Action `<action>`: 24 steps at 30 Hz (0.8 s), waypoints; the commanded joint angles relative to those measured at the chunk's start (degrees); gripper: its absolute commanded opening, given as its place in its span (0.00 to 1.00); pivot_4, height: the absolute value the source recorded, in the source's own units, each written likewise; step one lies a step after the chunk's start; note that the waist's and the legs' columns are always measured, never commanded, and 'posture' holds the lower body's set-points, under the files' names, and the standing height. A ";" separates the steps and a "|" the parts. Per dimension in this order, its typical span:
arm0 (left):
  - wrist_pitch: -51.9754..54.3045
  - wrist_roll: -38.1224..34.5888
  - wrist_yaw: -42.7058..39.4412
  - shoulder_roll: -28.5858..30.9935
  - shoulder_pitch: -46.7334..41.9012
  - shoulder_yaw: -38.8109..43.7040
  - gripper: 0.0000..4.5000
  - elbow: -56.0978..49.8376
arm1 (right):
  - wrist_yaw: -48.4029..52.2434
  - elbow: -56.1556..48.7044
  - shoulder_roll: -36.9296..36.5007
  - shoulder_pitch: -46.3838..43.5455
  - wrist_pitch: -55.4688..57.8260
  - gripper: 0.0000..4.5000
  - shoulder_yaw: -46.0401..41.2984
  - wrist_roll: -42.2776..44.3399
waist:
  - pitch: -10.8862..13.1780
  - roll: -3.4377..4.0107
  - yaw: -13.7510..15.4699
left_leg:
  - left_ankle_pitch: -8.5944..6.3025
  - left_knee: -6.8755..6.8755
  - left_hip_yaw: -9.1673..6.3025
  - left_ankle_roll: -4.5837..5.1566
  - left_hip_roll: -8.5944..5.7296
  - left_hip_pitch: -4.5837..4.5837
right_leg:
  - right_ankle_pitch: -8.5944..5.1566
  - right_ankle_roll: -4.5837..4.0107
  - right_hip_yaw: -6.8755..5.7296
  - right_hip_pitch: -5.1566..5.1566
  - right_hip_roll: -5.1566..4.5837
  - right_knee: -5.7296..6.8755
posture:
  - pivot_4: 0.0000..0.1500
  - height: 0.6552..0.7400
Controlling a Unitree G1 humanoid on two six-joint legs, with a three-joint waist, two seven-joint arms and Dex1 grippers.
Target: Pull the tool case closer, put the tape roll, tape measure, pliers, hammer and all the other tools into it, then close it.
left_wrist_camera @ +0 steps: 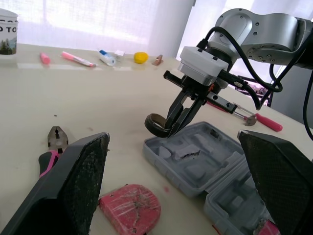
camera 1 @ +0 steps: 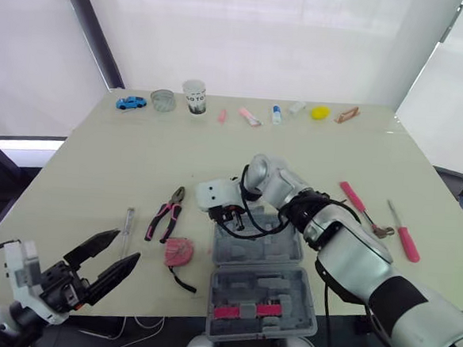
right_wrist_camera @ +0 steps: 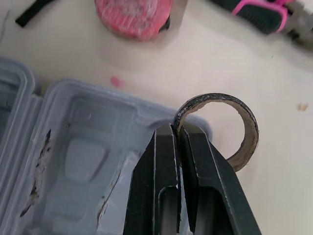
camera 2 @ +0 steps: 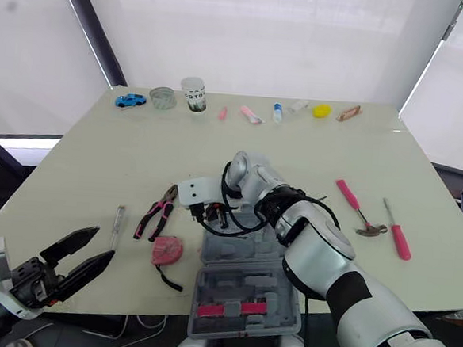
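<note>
**Tool case (camera 1: 264,293) lies open as tape roll (right_wrist_camera: 218,97) hangs at its far corner**

The grey case sits at the near edge of the counter (camera 1: 138,151), straight in front of me. Its two halves are spread one beyond the other, so its long axis runs away from me. The near half carries pink pieces (camera 1: 246,311) in its slots, and the moulded bays of the far half look bare.

My right hand (left_wrist_camera: 171,129) hovers over that far half's left corner, clenched on the wall of the roll. The roll is held roughly flat, with most of its ring out past the rim, above bare counter. By my reckoning the drop turns on that offset: the roll must come a little to my right and toward me before a bay lies under it.

My left hand (camera 1: 127,246) is released, fingers spread, low off the counter's near-left edge and well apart from the case.

The hammer (camera 1: 355,200) and a pink-handled screwdriver (camera 1: 406,237) lie right of the case, on my right arm's side. The pliers (camera 1: 165,215), tape measure (camera 1: 178,252) and a slim screwdriver (camera 1: 128,222) lie left of it, nearer my left hand. None of these is in the case yet.
</note>
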 commanded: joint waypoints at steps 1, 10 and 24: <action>-0.85 0.14 0.41 0.31 0.04 0.19 1.00 -2.08 | 0.69 0.46 0.95 -0.05 -0.82 0.02 -1.51 -0.62 | 0.00 0.00 -0.03 | 0.00 0.00 0.00 0.00 0.00 0.00 | 0.00 0.00 0.00 0.00 0.01 0.01 | 1.00 1.00; -0.25 0.67 0.47 1.94 -2.47 -1.49 1.00 -1.19 | 0.07 2.13 1.52 1.37 -0.46 0.02 -2.51 -2.19 | 0.00 0.00 -0.09 | 0.00 0.00 -0.02 0.00 -0.03 -0.03 | 0.00 -0.01 -0.01 -0.04 0.04 0.02 | 1.00 1.00; -1.59 1.35 -2.67 2.11 -1.85 -0.92 1.00 1.73 | -1.64 4.19 2.40 2.58 -0.34 0.02 -4.29 -3.53 | -0.01 -0.02 -0.90 | 0.02 0.05 -0.07 -0.03 -0.03 -0.37 | 0.06 0.08 -0.05 -0.36 0.04 0.07 | 1.00 1.00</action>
